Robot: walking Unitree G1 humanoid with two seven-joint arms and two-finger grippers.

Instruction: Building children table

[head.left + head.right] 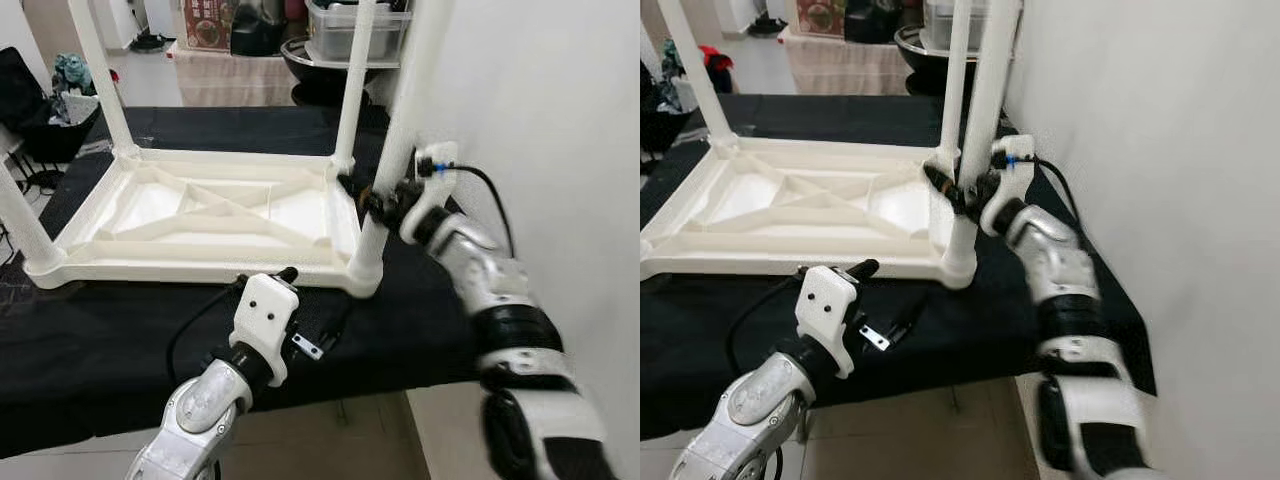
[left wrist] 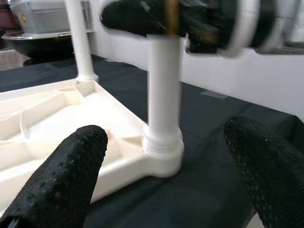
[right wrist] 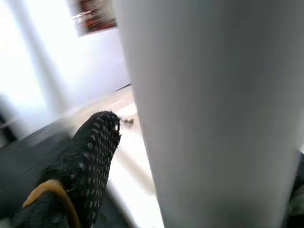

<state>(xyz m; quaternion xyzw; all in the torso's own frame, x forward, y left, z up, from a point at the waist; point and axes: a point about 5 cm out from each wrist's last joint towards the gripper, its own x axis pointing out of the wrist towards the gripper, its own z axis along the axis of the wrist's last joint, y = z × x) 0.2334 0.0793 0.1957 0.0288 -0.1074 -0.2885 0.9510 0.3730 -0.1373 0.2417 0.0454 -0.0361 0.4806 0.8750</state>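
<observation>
a white plastic table (image 1: 200, 215) is lying upside down on a black cloth (image 1: 100, 340) that is covering a work surface, with its ribbed underside facing up and its legs standing upward from the corners. going left to right, a leg at the near left corner (image 1: 22, 225) is rising beside the cloth's edge, and another at the far left corner (image 1: 100, 75) is reaching up out of the head view. the left gripper (image 1: 300, 310) is hovering low over the cloth just in front of the table's near edge, its fingers (image 2: 66, 175) spread wide apart and holding nothing, pointing toward the near right corner. the near right leg (image 1: 395, 140) is standing in its corner socket (image 1: 362, 275). the right gripper (image 1: 372, 200) is clamping around this leg partway up, one black finger (image 3: 90, 156) pressing against its side. a white wall (image 1: 560, 120) is running close along the right.
</observation>
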